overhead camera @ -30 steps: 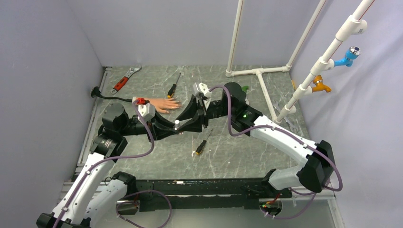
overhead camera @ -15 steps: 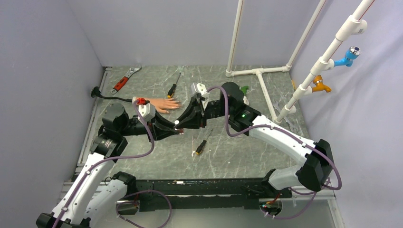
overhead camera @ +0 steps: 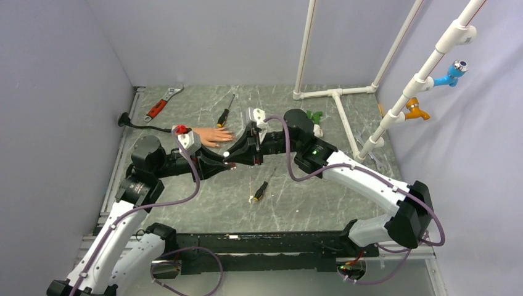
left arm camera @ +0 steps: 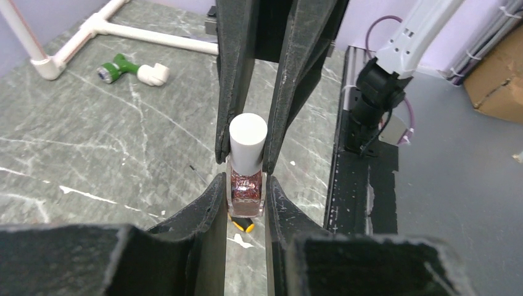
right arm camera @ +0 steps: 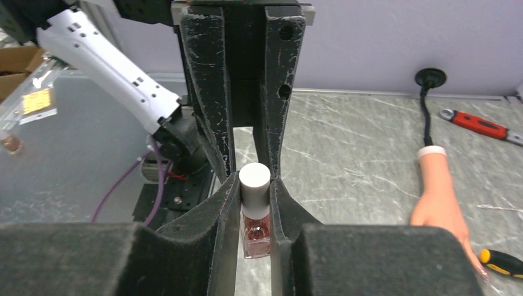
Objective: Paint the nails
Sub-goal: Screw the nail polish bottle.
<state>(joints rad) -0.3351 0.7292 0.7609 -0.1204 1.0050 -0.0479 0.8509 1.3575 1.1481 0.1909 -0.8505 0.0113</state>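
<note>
A small polish bottle (left arm camera: 247,191) with reddish glitter polish and a white cap (left arm camera: 248,140) is held off the table between both grippers. My left gripper (left arm camera: 245,188) is shut on the glass body. My right gripper (right arm camera: 254,185) is shut on the white cap (right arm camera: 255,179), facing the left one. In the top view the two meet at the cap (overhead camera: 227,154) mid-table. The flesh-coloured mannequin hand (overhead camera: 213,135) with a white cuff lies flat behind the left gripper and also shows in the right wrist view (right arm camera: 441,200). Its nails are too small to make out.
A yellow-handled screwdriver (overhead camera: 261,191) lies just in front of the grippers, another (overhead camera: 225,113) behind the hand. A red wrench (overhead camera: 161,103) and a black cable (overhead camera: 139,125) are at the back left. White pipe frame (overhead camera: 336,98) and a green-white fitting (overhead camera: 316,117) stand at the back right.
My right gripper, wide open a second ago, has moved left and closed on the bottle's cap. The bottle in my left gripper has shifted slightly left and back.
</note>
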